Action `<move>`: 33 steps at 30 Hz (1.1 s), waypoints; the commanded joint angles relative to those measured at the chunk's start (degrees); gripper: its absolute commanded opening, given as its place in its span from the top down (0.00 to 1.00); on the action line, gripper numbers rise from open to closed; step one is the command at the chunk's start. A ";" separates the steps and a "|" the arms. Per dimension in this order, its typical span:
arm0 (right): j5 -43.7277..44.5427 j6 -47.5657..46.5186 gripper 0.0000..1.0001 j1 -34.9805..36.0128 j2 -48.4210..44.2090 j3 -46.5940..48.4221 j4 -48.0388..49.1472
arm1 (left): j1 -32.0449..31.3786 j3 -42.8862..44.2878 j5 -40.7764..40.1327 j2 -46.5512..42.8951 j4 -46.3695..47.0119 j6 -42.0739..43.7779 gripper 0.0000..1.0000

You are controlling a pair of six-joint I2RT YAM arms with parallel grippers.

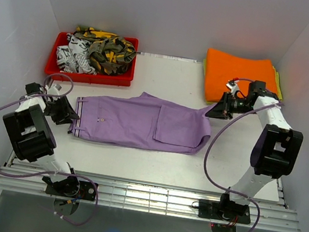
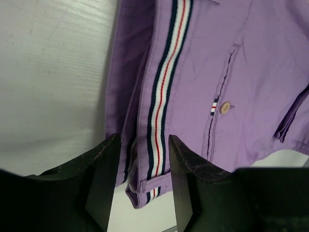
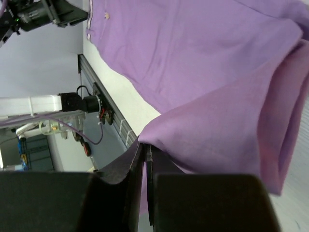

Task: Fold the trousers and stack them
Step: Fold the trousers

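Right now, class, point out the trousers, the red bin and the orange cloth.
trousers (image 1: 132, 125): top view, middle of the fabric.
red bin (image 1: 99, 78): top view, its front wall.
orange cloth (image 1: 237, 73): top view, centre of the top fold.

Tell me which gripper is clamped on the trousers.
The right gripper: shut, pinching the trousers; the left gripper stands open astride the striped waistband.

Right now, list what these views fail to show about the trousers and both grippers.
- Top view: right gripper's fingertips, hidden under its own body.
- Left wrist view: trousers cut off by the frame; whether left gripper touches cloth, unclear.
- Right wrist view: pinched edge vanishes between fingers.
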 commanded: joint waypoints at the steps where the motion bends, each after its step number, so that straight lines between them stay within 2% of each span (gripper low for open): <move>1: -3.96 11.89 0.92 5.78 -2.85 0.74 10.05 | 0.12 0.49 -1.62 1.26 3.67 -2.04 0.46; 8: -1.94 25.25 0.92 15.29 -2.59 0.30 23.50 | 0.29 2.34 -1.45 2.39 5.79 0.95 0.33; 12: -0.71 31.67 0.92 19.33 -1.45 0.30 30.09 | 0.20 3.66 -3.56 8.62 5.52 1.83 0.35; 16: -0.18 36.51 0.92 24.07 1.18 1.96 35.11 | -0.15 2.17 1.00 10.66 6.40 1.65 0.40; 18: 0.34 38.18 0.92 25.57 2.24 3.80 36.61 | -0.67 1.55 3.99 10.93 6.75 1.83 0.45; 20: 0.34 39.67 0.92 27.60 3.74 4.86 38.27 | -1.02 0.68 5.31 11.28 7.28 1.83 0.54; 21: 0.61 40.72 0.92 28.30 4.18 5.57 39.15 | -1.03 0.15 5.32 11.28 7.72 1.66 0.66; 23: 0.96 41.70 0.92 30.23 5.67 7.76 40.21 | -1.55 -0.91 5.84 10.93 8.68 1.83 0.79; 24: 1.13 42.57 0.92 31.63 6.11 8.29 41.43 | -1.81 -0.91 6.02 10.84 8.60 2.00 0.93; 25: 1.14 42.93 0.92 32.34 6.98 9.34 41.97 | -2.25 -0.91 6.37 10.67 8.77 2.09 0.98; 26: 1.22 43.72 0.92 32.96 7.43 9.79 42.50 | -3.56 -1.09 6.46 10.23 8.95 2.18 1.00; 33: 1.57 45.13 0.92 36.91 11.91 13.39 45.05 | -12.61 -2.67 7.25 8.74 11.75 -2.12 1.00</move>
